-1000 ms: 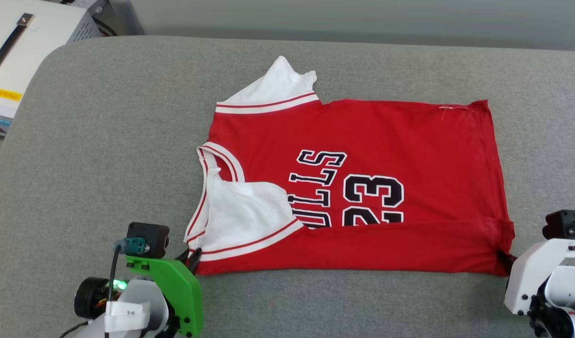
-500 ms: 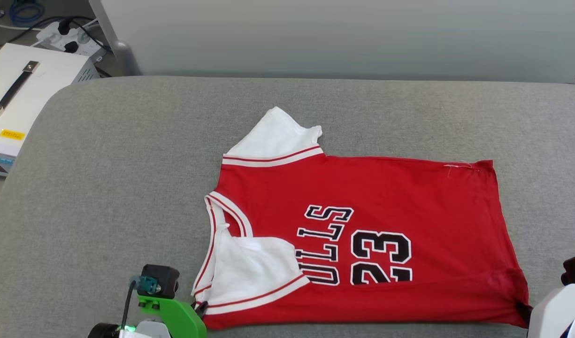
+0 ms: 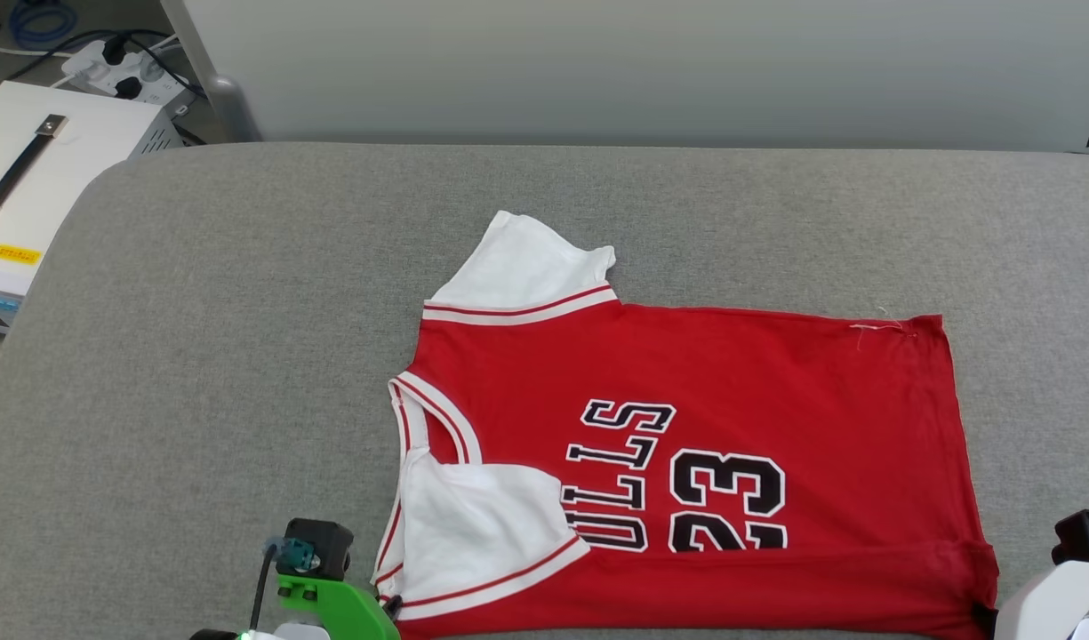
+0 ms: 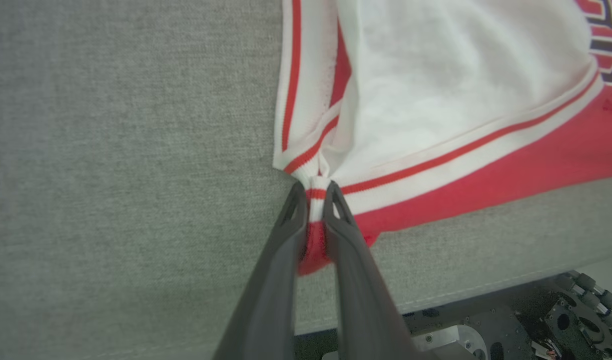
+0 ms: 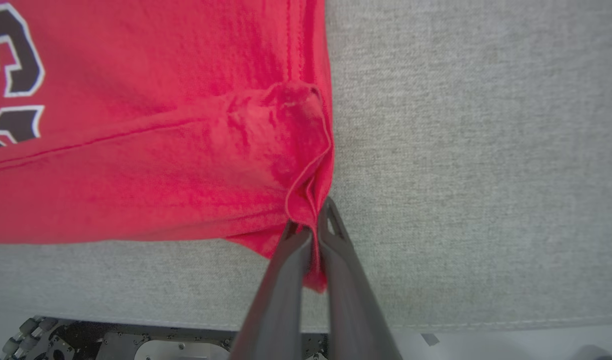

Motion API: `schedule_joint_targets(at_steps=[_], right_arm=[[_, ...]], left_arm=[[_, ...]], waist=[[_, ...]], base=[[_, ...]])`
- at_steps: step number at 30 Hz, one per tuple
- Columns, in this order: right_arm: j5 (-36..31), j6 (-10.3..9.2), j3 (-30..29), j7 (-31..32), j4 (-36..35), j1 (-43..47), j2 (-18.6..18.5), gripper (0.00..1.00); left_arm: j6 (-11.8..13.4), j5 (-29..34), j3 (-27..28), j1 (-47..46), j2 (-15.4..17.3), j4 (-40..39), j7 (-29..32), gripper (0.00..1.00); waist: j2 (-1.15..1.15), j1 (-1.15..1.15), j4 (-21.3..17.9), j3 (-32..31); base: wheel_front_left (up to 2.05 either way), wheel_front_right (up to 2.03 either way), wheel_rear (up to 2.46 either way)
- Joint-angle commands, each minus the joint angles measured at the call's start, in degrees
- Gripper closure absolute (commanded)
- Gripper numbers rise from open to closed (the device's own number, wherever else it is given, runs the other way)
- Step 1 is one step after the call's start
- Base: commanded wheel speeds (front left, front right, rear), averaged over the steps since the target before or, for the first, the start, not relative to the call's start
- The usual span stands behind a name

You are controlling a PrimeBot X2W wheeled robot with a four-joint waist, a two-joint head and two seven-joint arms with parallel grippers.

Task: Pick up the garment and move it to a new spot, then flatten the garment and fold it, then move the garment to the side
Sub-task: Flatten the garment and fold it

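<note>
Red garment (image 3: 686,373) lies flat on the grey tabletop (image 3: 242,311). The left gripper (image 4: 313,192), pinched shut, holds the sleeve-end corner just ahead of it; the right gripper (image 5: 310,220), also shut, holds the hem corner. One lengthwise fold looks made; more folding and moving aside remain.

Grey pad (image 3: 224,373) is bare & wide open on L side of shirt (image 3: 731,391) & across the rear strip btwn shirt and wall (image 3: 597,71), w/ a narrower bare strip on R. Obstacles: shirt covers centre-R of pad down near the front edge, where L gripper (image 4: 313,192) & R gripper (image 5: 308,220) are pinched on its two near corners, so little room in front. Off the pad's L rear corner sit a white box (image 3: 37,169) w/ handle & a power strip (image 3: 117,67) w/ cables; wall closes the back.
</note>
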Motion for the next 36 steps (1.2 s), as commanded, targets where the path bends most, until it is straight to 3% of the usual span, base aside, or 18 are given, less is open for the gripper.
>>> schedule_joint_targets(at_steps=[1,2,3,13,20,24,30,36], right_arm=[[-0.3,-0.04,0.0,-0.6,0.7,-0.4,-0.3,0.91],[-0.2,-0.04,0.1,-1.1,1.2,-0.6,-0.3,0.15],[-0.1,-0.04,0.0,-1.5,1.5,-0.8,-0.2,0.0],[1.8,-0.04,1.1,-9.4,-1.4,-2.8,-1.3,0.0],[2.7,-0.04,5.5,-21.5,-7.3,-3.5,-5.0,0.0],[2.4,-0.04,7.4,-29.3,-8.6,-3.7,-5.1,0.0],[1.1,-0.04,8.9,-39.1,-9.3,-4.0,-3.7,0.0],[0.5,-0.04,10.3,-43.8,-9.8,-5.5,-2.7,0.0]], left_arm=[[-0.3,-0.1,-0.1,-0.4,-0.1,0.7,-0.1,0.51],[-0.3,0.0,-0.2,-0.5,-0.2,1.0,-0.2,0.0],[-0.3,0.0,-0.2,-0.5,-0.3,1.2,-0.3,0.0],[0.1,1.9,2.6,-1.9,-0.7,2.0,-7.8,0.0],[-0.9,6.2,5.6,-3.6,-1.5,0.5,-20.6,0.0],[-1.8,8.2,6.1,-4.0,-1.7,-0.3,-25.8,0.0],[-3.4,11.2,8.7,-5.5,-3.7,-1.7,-29.5,0.0],[-5.9,15.2,12.5,-8.2,-5.9,-2.8,-29.9,0.0]], waist=[[0.0,0.0,-0.1,0.0],[0.0,0.0,-0.1,0.0],[0.0,0.0,-0.1,-0.1],[0.0,0.0,-0.3,-2.5],[0.0,0.0,-0.8,-3.3],[0.0,0.0,-1.1,-2.8],[0.0,0.0,-1.7,-1.2],[0.0,0.0,-3.5,2.3]], base=[[0.0,0.0,0.0],[0.0,0.0,0.0],[0.0,0.0,0.0],[0.0,0.0,0.0],[0.0,0.0,0.0],[0.0,0.0,0.0],[0.0,0.0,0.0],[0.0,0.0,0.0]])
